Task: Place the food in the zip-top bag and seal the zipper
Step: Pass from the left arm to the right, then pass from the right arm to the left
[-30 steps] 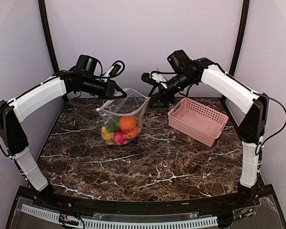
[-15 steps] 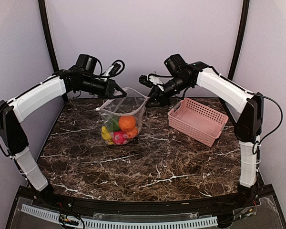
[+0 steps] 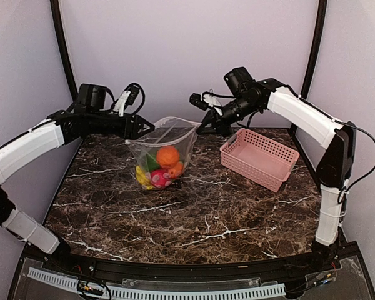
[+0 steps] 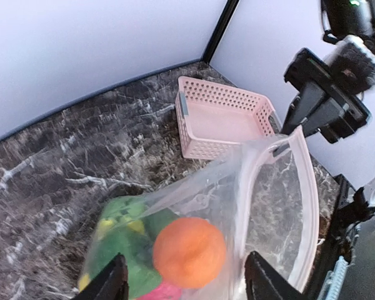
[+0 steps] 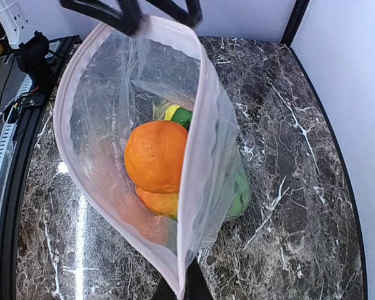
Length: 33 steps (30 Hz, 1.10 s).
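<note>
With the clear floppy plastic zip-top bag (image 3: 169,140) just ahead of the spread-apart left hand (image 4: 186,280), only the right hand (image 5: 178,289), clamped on its pinkish zipper strip (image 5: 58,125), props it, so it may slump and spill glossy toy fruit (image 5: 155,156).

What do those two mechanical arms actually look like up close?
Both the left arm and right arm have smooth white shells on long segments, black joints, and loose black cables looping near a black wrist camera. The fingers are thin, black and angular.
</note>
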Motion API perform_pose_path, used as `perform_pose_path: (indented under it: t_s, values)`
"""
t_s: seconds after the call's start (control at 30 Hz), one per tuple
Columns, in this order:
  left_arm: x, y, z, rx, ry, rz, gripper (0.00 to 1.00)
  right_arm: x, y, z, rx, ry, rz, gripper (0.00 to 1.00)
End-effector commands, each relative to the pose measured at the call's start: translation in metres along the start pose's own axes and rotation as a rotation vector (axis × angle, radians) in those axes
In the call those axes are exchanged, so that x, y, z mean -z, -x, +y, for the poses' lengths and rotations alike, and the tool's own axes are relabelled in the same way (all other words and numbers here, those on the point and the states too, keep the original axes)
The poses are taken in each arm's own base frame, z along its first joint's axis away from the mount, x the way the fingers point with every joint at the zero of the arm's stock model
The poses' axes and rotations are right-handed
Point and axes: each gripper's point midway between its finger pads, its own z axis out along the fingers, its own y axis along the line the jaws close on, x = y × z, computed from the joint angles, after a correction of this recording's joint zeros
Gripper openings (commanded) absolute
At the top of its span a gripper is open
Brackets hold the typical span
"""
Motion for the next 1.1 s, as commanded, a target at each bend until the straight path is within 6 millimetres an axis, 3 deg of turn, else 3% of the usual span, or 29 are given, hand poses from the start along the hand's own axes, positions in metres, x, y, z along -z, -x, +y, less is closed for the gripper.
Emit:
perform_pose_path:
  t_s: [0.0, 0.1, 0.13, 0.17, 0.2, 0.23, 0.4, 0.63, 0.97, 1.07]
  values:
    - [0.066, 0.039, -0.015, -0.138, 0.072, -0.378, 0.68, 0.025, -0.003, 0.000, -0.040, -0.024, -0.010, 0.00]
    - [0.066, 0.012, -0.017, -0.147, 0.034, -0.405, 0.70, 0.027, -0.010, 0.000, -0.074, -0.017, -0.007, 0.00]
    - [0.070, 0.012, -0.027, -0.164, -0.013, -0.428, 0.70, 0.028, -0.010, -0.001, -0.085, -0.016, -0.011, 0.00]
    - [0.064, -0.005, -0.025, -0.154, -0.033, -0.403, 0.70, 0.029, -0.011, -0.001, -0.092, -0.014, -0.013, 0.00]
    - [0.070, -0.003, -0.034, -0.168, -0.076, -0.436, 0.70, 0.031, -0.011, -0.002, -0.097, -0.013, -0.018, 0.00]
    - [0.064, -0.018, -0.032, -0.157, -0.087, -0.418, 0.70, 0.031, -0.012, -0.002, -0.103, -0.013, -0.017, 0.00]
    - [0.057, -0.041, -0.030, -0.222, -0.096, -0.395, 0.68, 0.033, -0.011, -0.003, -0.109, -0.018, -0.019, 0.00]
    - [0.043, -0.050, -0.023, -0.285, -0.084, -0.378, 0.65, 0.032, -0.010, -0.003, -0.117, -0.013, -0.025, 0.00]
    - [0.024, -0.063, -0.015, -0.328, -0.082, -0.319, 0.49, 0.032, -0.009, -0.009, -0.126, -0.022, -0.024, 0.00]
    - [0.021, -0.064, -0.014, -0.333, -0.085, -0.312, 0.40, 0.031, -0.009, -0.010, -0.129, -0.022, -0.024, 0.00]
